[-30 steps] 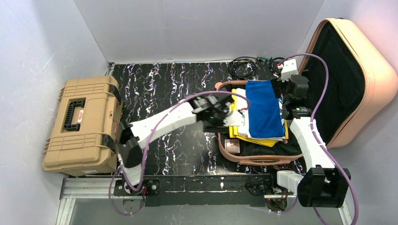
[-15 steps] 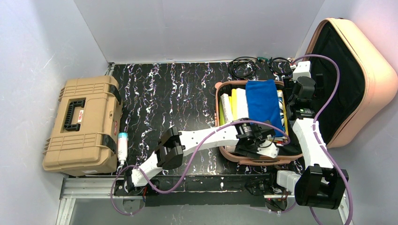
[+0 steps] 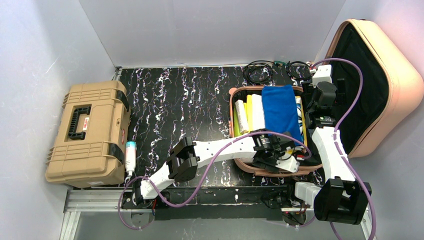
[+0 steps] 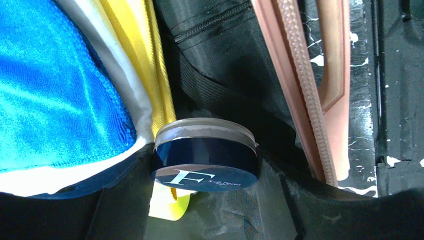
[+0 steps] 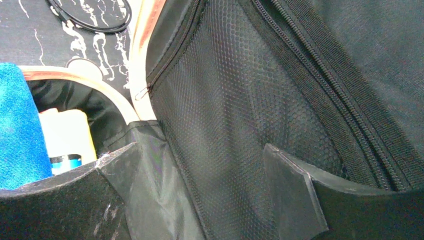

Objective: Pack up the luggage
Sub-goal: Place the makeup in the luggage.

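Observation:
The luggage (image 3: 395, 85) is a peach-pink hard case lying open, its lid leaning back at the right and its base rim (image 3: 233, 107) on the table. Inside lie a blue towel (image 3: 281, 112) and yellow and white folded things (image 3: 250, 112). My left gripper (image 3: 280, 156) hangs low over the base's near end, shut on a round dark-blue jar (image 4: 205, 160) with a white "F" on it. The jar sits between black lining, yellow cloth (image 4: 135, 50) and the pink rim (image 4: 300, 75). My right gripper (image 5: 200, 200) stands open against the lid's mesh pocket (image 5: 240, 90), holding nothing.
A tan toolbox (image 3: 87, 132) with a black handle stands at the left edge. Beside it lies a small white bottle with a blue cap (image 3: 130, 157). Black cables (image 3: 265, 70) are coiled behind the case. White walls close in the table.
My left arm has swung from the case's left side round to its near end and has since dipped slightly. The clothes now lie less flat. My right gripper has shifted a little toward the lid.

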